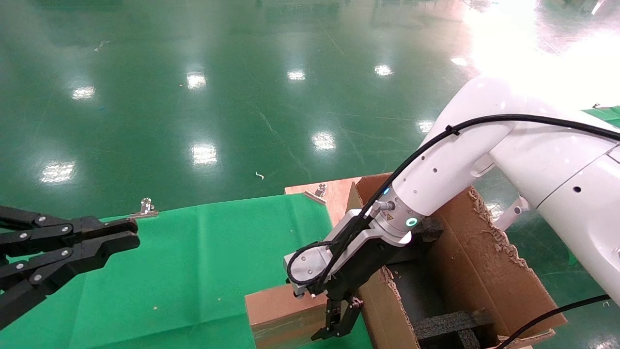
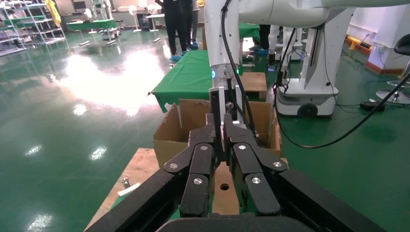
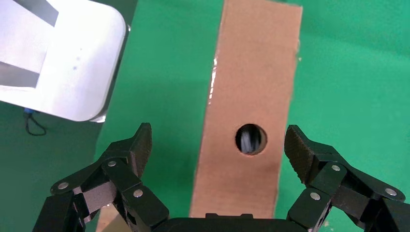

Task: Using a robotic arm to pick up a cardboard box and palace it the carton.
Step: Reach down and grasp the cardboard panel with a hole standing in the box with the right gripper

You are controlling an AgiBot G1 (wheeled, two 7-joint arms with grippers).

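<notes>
A: Which step is this?

B: The reach for the pick, I'd judge. The robotic arm (image 1: 450,160) comes in from the right and angles down over the near edge of the green table (image 1: 203,252), and its right gripper (image 1: 339,322) hangs over the cardboard box (image 1: 283,310).

A: Is the pincer on the box?

B: No. In the right wrist view the fingers (image 3: 138,147) are spread wide, one on each side of the cardboard box (image 3: 249,111), with green cloth showing between each pad and the cardboard. Nothing is pinched.

A: Where does the box lie?

B: Flat on the green table at its near edge, just beside the left wall of the carton (image 1: 465,271). Its round hole (image 3: 251,139) faces up, about midway between the spread fingers.

A: And the carton?

B: It stands open at the right end of the table, flaps up, edges ragged, black foam blocks (image 1: 450,322) inside.

A: The other arm?

B: The left gripper (image 1: 128,237) is parked out to the left above the table, pressed together and holding nothing.

A: What does the next move call for?

B: Probably closing the pads on the box's narrow sides, pinching across that width. After that, a lift high enough to clear the carton's near wall, a short carry to the right, and a release between the foam blocks
</notes>
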